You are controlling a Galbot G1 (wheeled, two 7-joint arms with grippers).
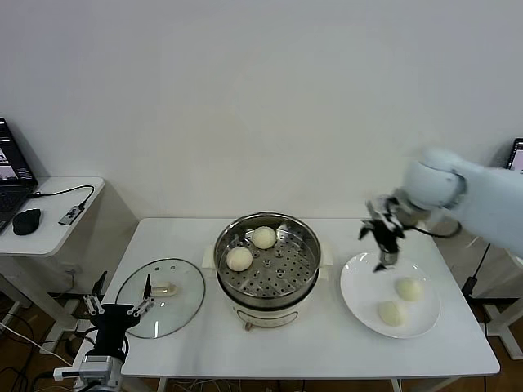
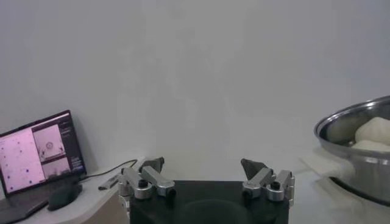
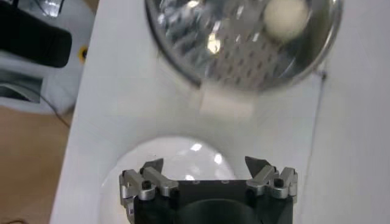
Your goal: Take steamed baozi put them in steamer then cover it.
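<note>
Count's in: four baozi on show, split two and two. Two sit in the steamer (image 1: 267,260), one (image 1: 263,237) toward the back of the perforated tray and one (image 1: 239,258) nearer its left wall. The other two are on the white plate (image 1: 362,300), one (image 1: 409,288) just behind the other (image 1: 392,313). One steamer, one plate, one glass cover (image 1: 160,297) lying flat on the one white table (image 1: 327,347). On the side desk (image 1: 49,237): one laptop (image 1: 12,181), one mouse (image 1: 27,220).
</note>
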